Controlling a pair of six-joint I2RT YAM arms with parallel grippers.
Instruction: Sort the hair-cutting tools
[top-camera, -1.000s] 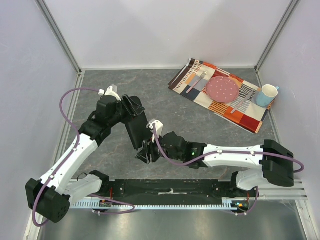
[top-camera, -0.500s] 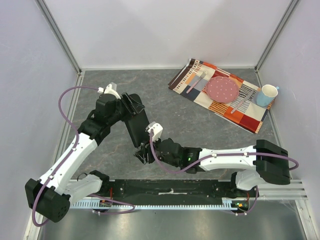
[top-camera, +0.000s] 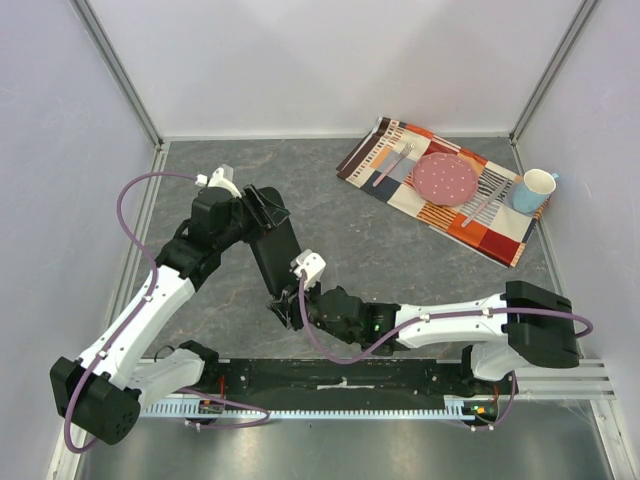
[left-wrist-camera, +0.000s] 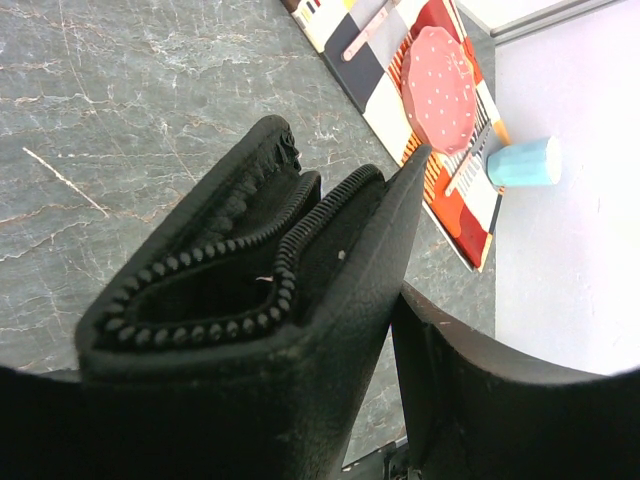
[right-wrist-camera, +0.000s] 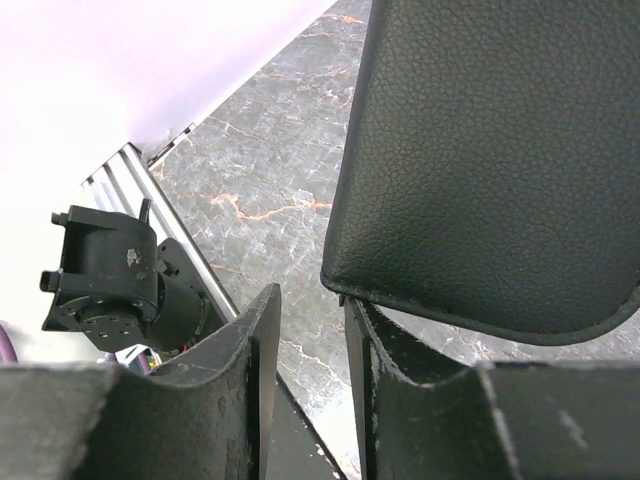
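Note:
No hair-cutting tools show in any view. My left gripper (top-camera: 262, 215) is shut on a flat black zip case (top-camera: 275, 258) and holds it off the table. In the left wrist view the case (left-wrist-camera: 340, 270) gapes at its zip, dark inside, with one of my fingers (left-wrist-camera: 470, 390) against its side. My right gripper (top-camera: 283, 312) sits at the case's near lower corner. In the right wrist view that gripper (right-wrist-camera: 312, 300) stands open with a narrow empty gap, and the case (right-wrist-camera: 490, 150) has its corner just above the right-hand finger.
A patterned placemat (top-camera: 400, 190) lies at the back right with a pink plate (top-camera: 445, 179), a fork (top-camera: 392, 165), a knife (top-camera: 487, 203) and a blue cup (top-camera: 534, 190). The left arm's base (right-wrist-camera: 110, 280) and the rail sit close below my right gripper.
My right gripper has barely shifted at the case's lower end, and its jaws have narrowed. The left arm and the case have barely moved.

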